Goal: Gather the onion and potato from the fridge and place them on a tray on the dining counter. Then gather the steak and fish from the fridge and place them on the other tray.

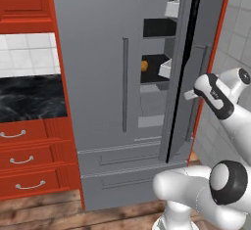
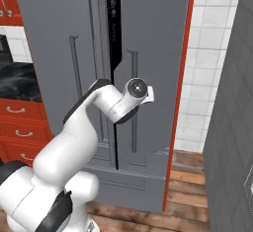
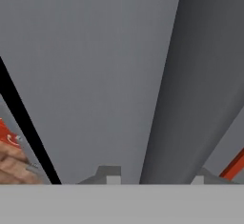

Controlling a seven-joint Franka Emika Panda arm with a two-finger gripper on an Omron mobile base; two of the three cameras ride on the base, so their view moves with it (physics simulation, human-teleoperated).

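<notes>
Early stage: fridge (image 1: 112, 77) right door only part open, dark gap upper centre-right of left base view, orange item (image 1: 144, 65) on inner shelf. No food out yet; all four items left to move. Jaws (image 3: 155, 179) open around the door's bar handle (image 3: 190, 89) at hand view bottom centre-right.

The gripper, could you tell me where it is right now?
In the hand view the gripper straddles the right fridge door's handle; in the left base view it meets that door, which stands ajar.

Fridge (image 1: 103, 77) stands right of the drawers (image 1: 29, 160), its right door (image 1: 188, 67) ajar.
</notes>
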